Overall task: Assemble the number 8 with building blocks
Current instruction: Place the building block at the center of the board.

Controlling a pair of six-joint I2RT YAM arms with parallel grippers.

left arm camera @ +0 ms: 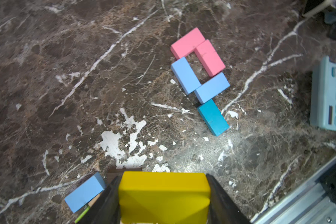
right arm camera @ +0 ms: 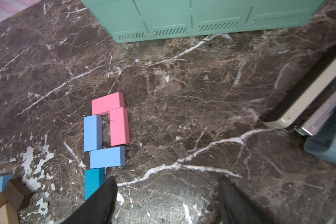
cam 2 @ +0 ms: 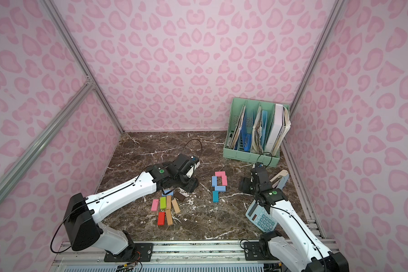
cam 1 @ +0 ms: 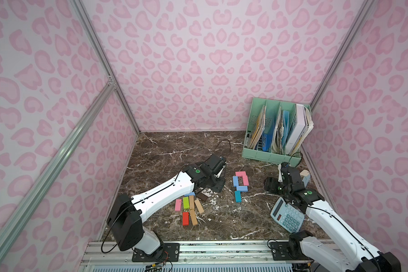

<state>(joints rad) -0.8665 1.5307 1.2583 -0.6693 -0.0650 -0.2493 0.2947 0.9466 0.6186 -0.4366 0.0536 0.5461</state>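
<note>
Backdrop: pink leopard-print walls boxing in a dark marble tabletop (cam 1: 165, 150).
Top views, the build: both top views show two pink blocks (cam 1: 244, 180) and two light blue blocks (cam 1: 235, 181) closing a little loop mid-tabletop. A teal block (cam 1: 238, 196) touches its near corner on the left arm's side.
Top views, leftovers: spare blocks (cam 1: 191, 203) (pink, green, tan, red, brown) are bunched right by the left arm (cam 1: 165, 190). The right arm (cam 1: 327, 221) crosses over a corner of the calculator (cam 1: 286, 217), and a mint file organizer (cam 1: 269, 154) sits in the far right corner.
Left wrist: left end effector (left arm camera: 163, 177) is clamped on a yellow block (left arm camera: 163, 195). The loop lies well ahead of it, and a loose light blue block (left arm camera: 83, 192) sits just beside one finger.
Right wrist: right end effector (right arm camera: 167, 180) is spread wide with only bare marble between the fingers. The teal block's end is tucked behind one finger, and the organizer's base is farther out.
</note>
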